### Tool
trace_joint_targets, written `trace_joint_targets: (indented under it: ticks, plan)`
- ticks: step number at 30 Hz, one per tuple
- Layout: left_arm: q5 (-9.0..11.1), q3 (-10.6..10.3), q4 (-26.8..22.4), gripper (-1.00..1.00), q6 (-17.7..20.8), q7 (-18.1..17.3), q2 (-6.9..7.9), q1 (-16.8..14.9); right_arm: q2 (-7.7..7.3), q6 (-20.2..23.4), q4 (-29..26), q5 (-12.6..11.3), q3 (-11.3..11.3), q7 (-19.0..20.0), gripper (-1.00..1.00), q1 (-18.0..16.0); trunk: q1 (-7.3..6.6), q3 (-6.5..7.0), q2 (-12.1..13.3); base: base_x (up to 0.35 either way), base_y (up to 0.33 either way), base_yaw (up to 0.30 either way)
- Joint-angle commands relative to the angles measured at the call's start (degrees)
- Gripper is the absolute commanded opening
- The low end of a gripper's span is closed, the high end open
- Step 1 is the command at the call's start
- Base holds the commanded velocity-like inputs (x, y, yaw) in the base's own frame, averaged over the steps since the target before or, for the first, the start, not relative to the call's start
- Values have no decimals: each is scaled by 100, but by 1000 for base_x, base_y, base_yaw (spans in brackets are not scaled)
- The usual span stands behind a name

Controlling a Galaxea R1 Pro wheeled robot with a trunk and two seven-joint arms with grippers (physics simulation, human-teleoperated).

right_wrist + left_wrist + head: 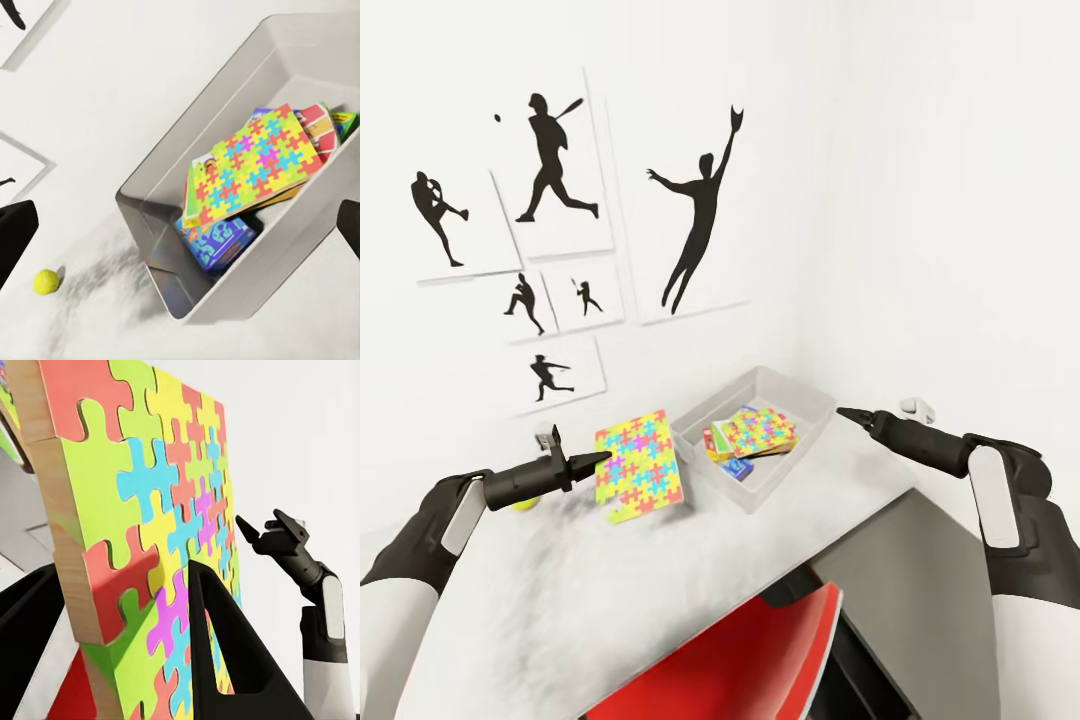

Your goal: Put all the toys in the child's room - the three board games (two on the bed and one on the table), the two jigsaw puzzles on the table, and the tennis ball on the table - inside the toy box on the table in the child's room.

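Note:
My left gripper (603, 460) is shut on the edge of a jigsaw puzzle (642, 466), holding it tilted above the table (560, 600), just left of the toy box (797, 397). In the left wrist view the puzzle (150, 510) stands between the gripper's (127, 660) two fingers. In the toy box (247, 292) a second jigsaw puzzle (251, 161) lies on top of board games (217, 240). The tennis ball (46, 281) rests on the table left of the box, partly behind my left arm in the head view (525, 504). My right gripper (850, 412) hovers open, right of and above the box.
The desk stands in a corner of white walls, with black silhouette pictures (695, 215) on the wall behind it. A red chair (740, 650) is tucked in at the desk's near edge. The near half of the pale top is bare.

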Motion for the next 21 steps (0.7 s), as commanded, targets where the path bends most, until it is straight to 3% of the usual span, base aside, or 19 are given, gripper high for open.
trace_joint_targets:
  ticks: [1,21]
  plan:
    - [9,4,0,-100,33,-11,1,-5,-1,24,-2,53,-9,59,100,-6,4,-12,-13,57,0,1]
    - [9,0,2,-100,25,-13,5,-5,-7,24,-8,58,-18,60,100,0,4,-12,-13,73,0,0]
